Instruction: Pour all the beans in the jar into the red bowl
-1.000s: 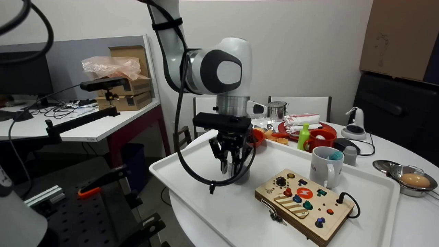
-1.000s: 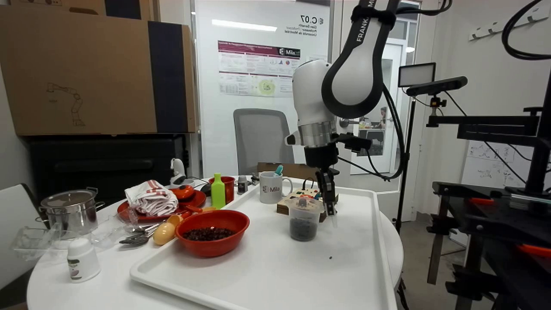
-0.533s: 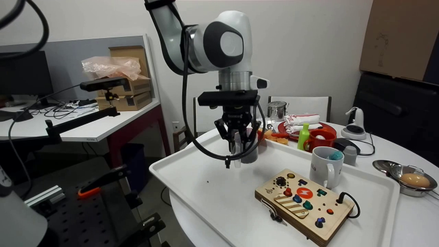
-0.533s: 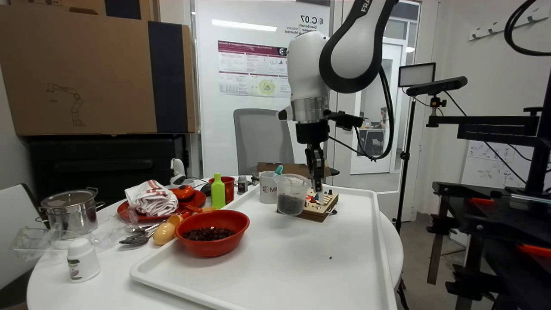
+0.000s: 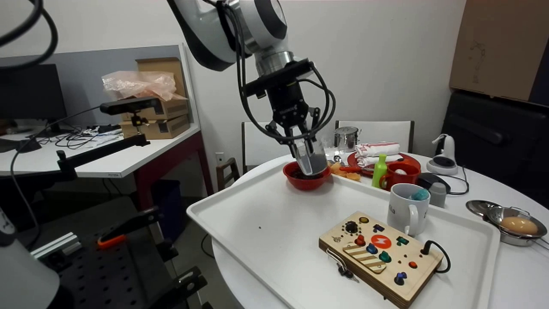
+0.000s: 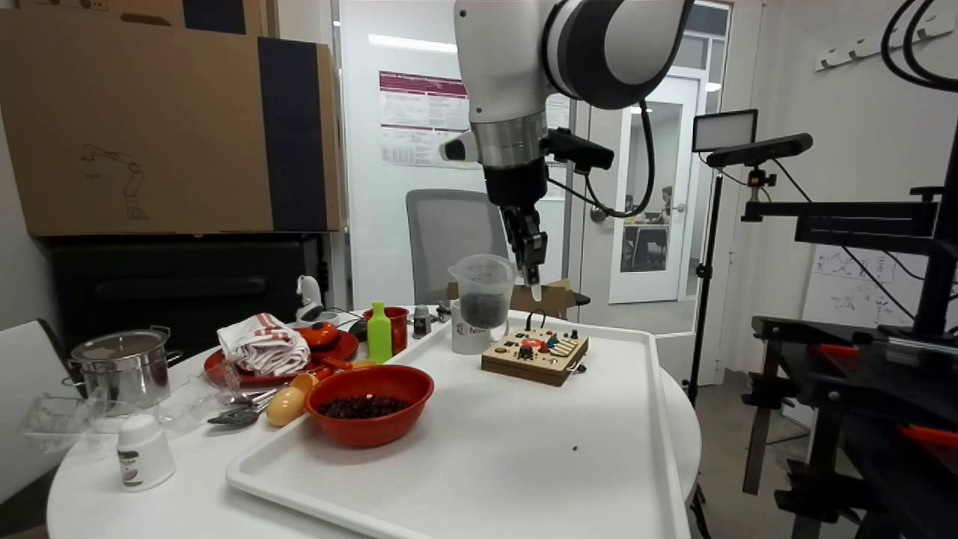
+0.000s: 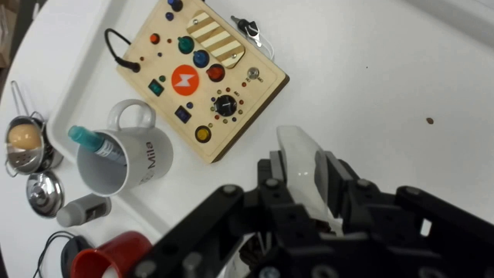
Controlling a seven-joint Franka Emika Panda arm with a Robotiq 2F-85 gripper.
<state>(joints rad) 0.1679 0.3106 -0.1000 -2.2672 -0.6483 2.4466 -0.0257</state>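
Jaws: pinching the jar [image 6: 483, 290] by its handle [image 7: 301, 166].
Jar: in the air above the tray [image 6: 486, 479], leaning, mouth up, dark beans [image 6: 483, 309] inside, on the side of the jaws toward the bowl [image 6: 370, 432].
Bowl: on the tray, lower than the jar, dark beans in it.
Jar to bowl: apart, not yet over it; likely a move across, then a tip away from the jaws.

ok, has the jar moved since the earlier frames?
Yes, up and toward picture left. In an exterior view the jar overlapped the wooden control box a second ago; now it overlaps the white mug.
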